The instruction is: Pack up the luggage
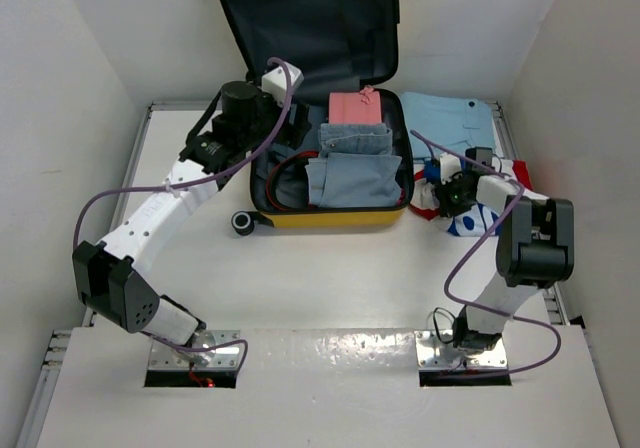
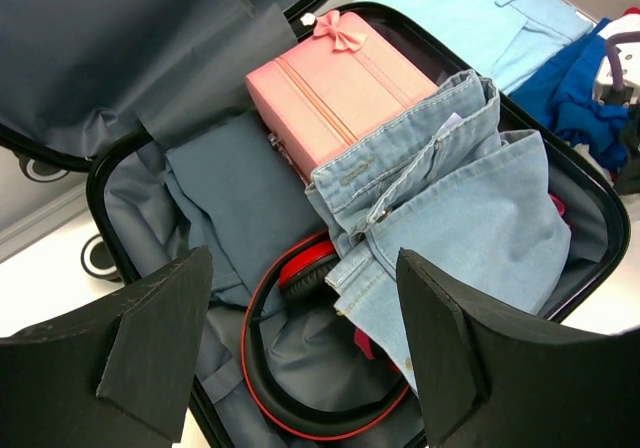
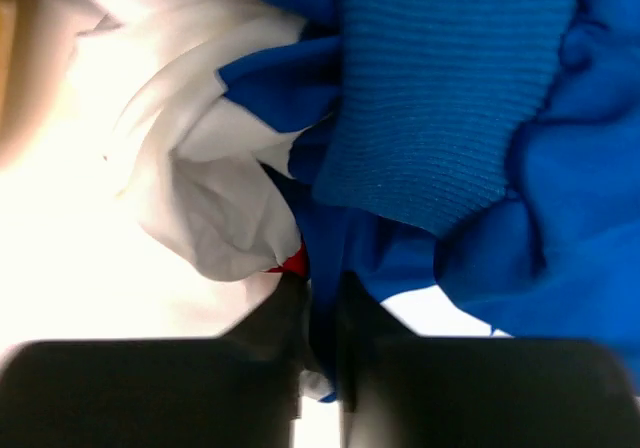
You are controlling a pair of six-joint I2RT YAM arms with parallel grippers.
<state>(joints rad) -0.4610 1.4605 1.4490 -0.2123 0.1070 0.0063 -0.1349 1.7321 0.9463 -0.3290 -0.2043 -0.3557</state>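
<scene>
On the table (image 1: 320, 278), the luggage (image 1: 330, 218) lies open at the far middle, its lid propped back and cut off by the top view's edge. We judge the shell stiff, fairly light and apt to roll on its wheels (image 1: 241, 224); the lid's rim looks the best hold. Jeans (image 1: 350, 173), a pink box (image 1: 357, 108) and red headphones (image 2: 300, 268) lie inside, hiding whatever is beneath. The left gripper (image 2: 305, 298) hangs spread apart above them. The right gripper (image 3: 322, 318), beside the luggage, is clamped on a limp blue and white garment (image 3: 440, 88) of unreadable shape.
</scene>
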